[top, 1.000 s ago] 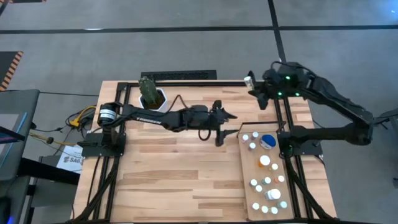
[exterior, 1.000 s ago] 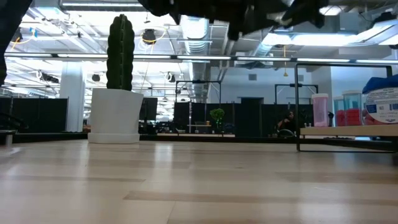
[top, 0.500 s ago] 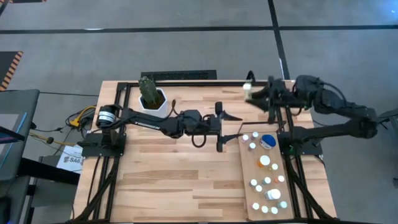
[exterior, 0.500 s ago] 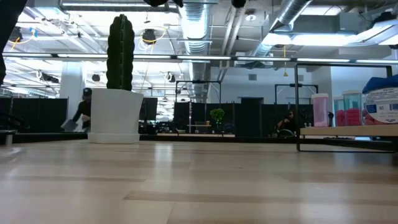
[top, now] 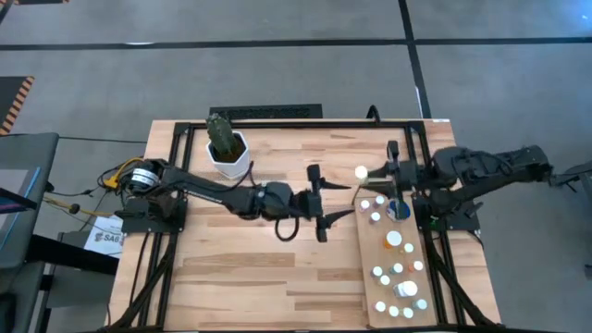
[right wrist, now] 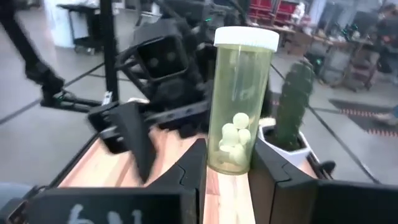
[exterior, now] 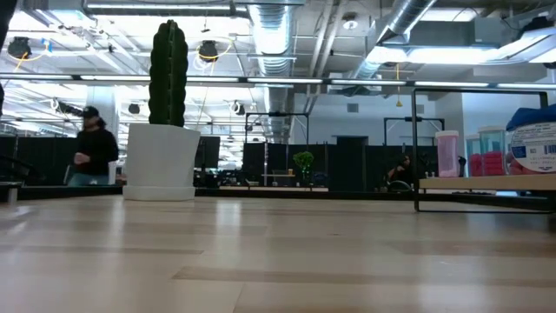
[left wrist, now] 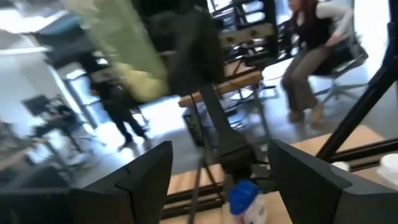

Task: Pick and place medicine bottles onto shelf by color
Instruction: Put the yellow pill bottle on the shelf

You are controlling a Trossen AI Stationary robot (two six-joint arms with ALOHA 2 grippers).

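Right gripper (top: pixel 367 174) clamped on a yellow-green bottle (right wrist: pixel 239 111), white cap up, white pills inside; fingers (right wrist: pixel 186 168) pressed against both sides of its body. From above, white cap (top: pixel 362 172) over the table (top: pixel 250 277) just past the shelf's far left corner, close to the shelf (top: pixel 367 273) edge. Bottle upright, held off the table.

Left gripper (top: pixel 319 199) spread wide and empty, hovering mid-table just left of the shelf, its fingers (left wrist: pixel 149 171) well apart. Blue-lidded bottle (left wrist: pixel 247 198) between them, farther off.

On the shelf: a scatter of white-capped bottles (top: pixel 398 282), a large blue-lidded one (top: pixel 400 210) at the far end, an orange one (top: pixel 394 240) near the middle.

Cactus pot (top: pixel 227 143) at the table's far left. A person (exterior: pixel 89 148) in the room behind, seen from table height.
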